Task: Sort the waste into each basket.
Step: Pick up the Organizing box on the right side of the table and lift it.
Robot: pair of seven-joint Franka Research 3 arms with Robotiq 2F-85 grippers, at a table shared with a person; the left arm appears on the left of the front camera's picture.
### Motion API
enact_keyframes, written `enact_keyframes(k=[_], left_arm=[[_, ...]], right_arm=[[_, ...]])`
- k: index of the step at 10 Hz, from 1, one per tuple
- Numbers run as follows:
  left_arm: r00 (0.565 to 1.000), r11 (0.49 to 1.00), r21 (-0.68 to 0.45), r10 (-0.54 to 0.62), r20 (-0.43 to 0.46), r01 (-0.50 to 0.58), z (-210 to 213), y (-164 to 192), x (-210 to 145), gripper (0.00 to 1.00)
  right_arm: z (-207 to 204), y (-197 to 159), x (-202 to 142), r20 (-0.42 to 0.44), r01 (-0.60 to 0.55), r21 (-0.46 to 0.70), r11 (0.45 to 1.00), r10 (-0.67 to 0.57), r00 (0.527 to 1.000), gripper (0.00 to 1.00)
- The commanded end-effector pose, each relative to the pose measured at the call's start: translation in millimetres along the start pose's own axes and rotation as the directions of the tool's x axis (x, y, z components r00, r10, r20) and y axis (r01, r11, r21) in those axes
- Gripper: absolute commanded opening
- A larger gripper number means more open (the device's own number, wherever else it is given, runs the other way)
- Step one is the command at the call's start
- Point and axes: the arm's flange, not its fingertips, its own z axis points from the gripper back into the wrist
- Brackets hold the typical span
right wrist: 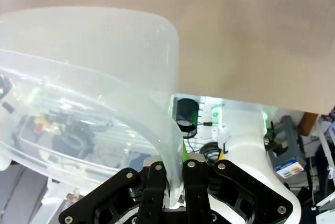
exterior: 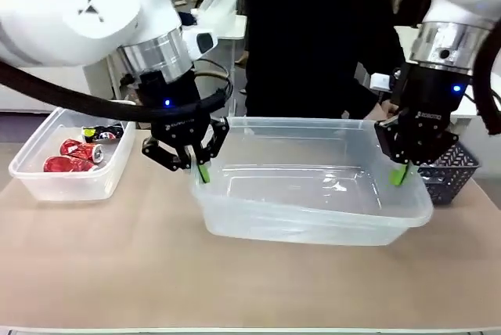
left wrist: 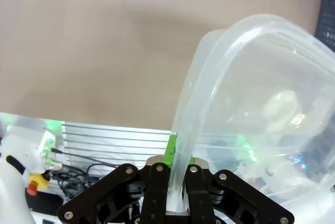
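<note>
The tan table (exterior: pixel 117 272) is stretching across the whole front view, and a wide clear tub (exterior: pixel 313 225) is sitting over its middle, taking up most of the space between the two arms. A person (exterior: pixel 313 37) in dark clothing is standing at the far side, right behind that tub. The left gripper (exterior: pixel 200 169) is reaching down at the tub's left end with its jaws pinched together on the rim, and the left wrist view is showing the thin clear rim running straight between the green pads. The right gripper (exterior: pixel 401 172) is doing the same at the right end, its jaws clamped on the rim there, the plastic edge passing between its fingers in the right wrist view. Whether the tub's base is touching the table is hard to tell. A small clear tub (exterior: pixel 31 182) is resting near the table's left edge, well apart from the wide one. A dark lattice basket (exterior: pixel 454 171) is showing at the right edge, just behind the right gripper and partly hidden by it. Inside the small tub, red cans (exterior: pixel 66 164) are lying on their sides, and a black-and-yellow can (exterior: pixel 106 132) is lying just beyond them toward the far wall.
</note>
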Motion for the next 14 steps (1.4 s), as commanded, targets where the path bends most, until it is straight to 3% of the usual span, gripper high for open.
enact_keyframes(k=[1,3,4,6,9,11,14], left_arm=[[1.0,1.0,-0.009,0.018,-0.004,-0.018,-3,-15,4,0.0],[1.0,1.0,-0.009,0.018,-0.004,-0.018,-3,-15,4,0.0],[1.0,1.0,0.016,-0.024,-0.013,0.024,-9,-12,-6,0.04],[0.993,0.999,0.038,0.018,0.117,-0.023,15,6,-9,0.04],[0.979,0.993,0.067,0.081,0.189,-0.095,32,52,4,0.04],[0.986,0.996,0.027,0.075,0.151,-0.08,25,76,36,0.04],[0.994,0.999,-0.029,0.048,0.093,-0.046,14,90,81,0.04]], right_arm=[[0,-14,-15,-0.02,0.004,0.006,1.0,-0.004,1.0,0.0],[0,-6,-3,-0.003,0.01,-0.002,1.0,-0.01,1.0,0.04],[-3,-5,6,-0.061,-0.032,-0.008,0.999,0.032,0.998,0.04],[2,13,40,-0.076,-0.061,0.008,0.998,0.062,0.995,0.04],[-3,51,78,-0.083,-0.119,0.054,0.991,0.123,0.989,0.04],[-13,74,87,-0.113,-0.094,0.122,0.988,0.108,0.988,0.04],[-22,80,85,-0.131,-0.051,0.102,0.993,0.065,0.989,0.04]])
